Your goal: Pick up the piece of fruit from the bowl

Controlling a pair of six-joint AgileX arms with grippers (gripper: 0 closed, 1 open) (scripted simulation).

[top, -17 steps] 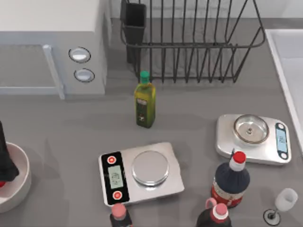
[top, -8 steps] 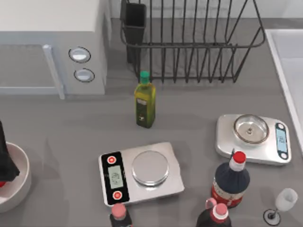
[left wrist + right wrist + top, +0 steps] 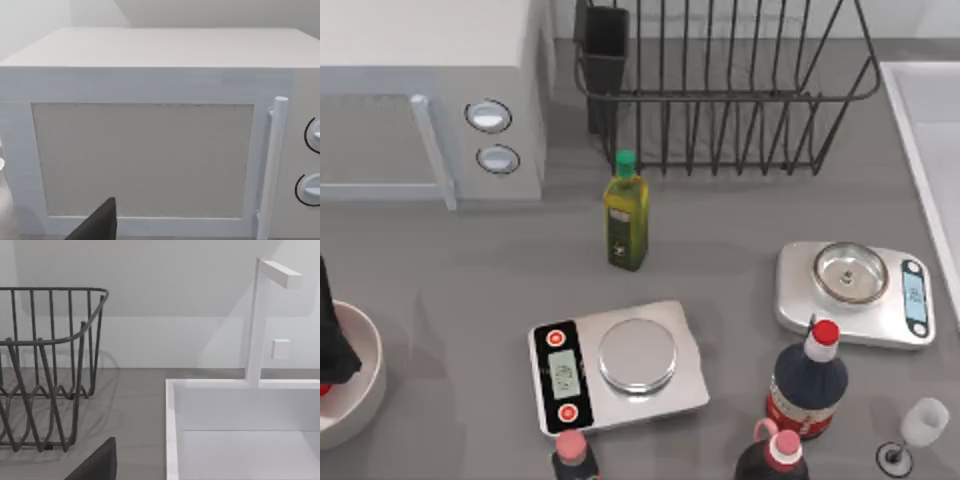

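Grasping looks to be still ahead: my left gripper [image 3: 332, 345] is held high above the bowl [image 3: 365, 385] at the top view's left edge, its dark body covering most of the bowl's inside. The piece of fruit [image 3: 324, 389] shows there as a small red sliver at the picture's very edge, just under the dark gripper body, low in the bowl. I cannot tell whether my fingers stand apart or are together, because the gripper's own body hides them from above, and my left wrist view looks outward at the microwave [image 3: 150, 140], with just 1 dark finger [image 3: 102, 222] at its lower edge. My judgement is that the grasp has not begun, and the lift is not yet done, since the gripper is well above the bowl. The next move calls for a descent into the bowl, a firm hold on a round, glossy fruit that could slip sideways, then a straight rise clear of the thick rim so the bowl is not dragged or tipped. My right arm is parked; its wrist view faces the wire rack [image 3: 45, 370] and the white sink [image 3: 240, 425]. The 2 scales [image 3: 618, 365], the oil bottle [image 3: 625, 222] and the dark bottles [image 3: 807, 385] all stand well apart from the bowl, so nothing crowds the lift.
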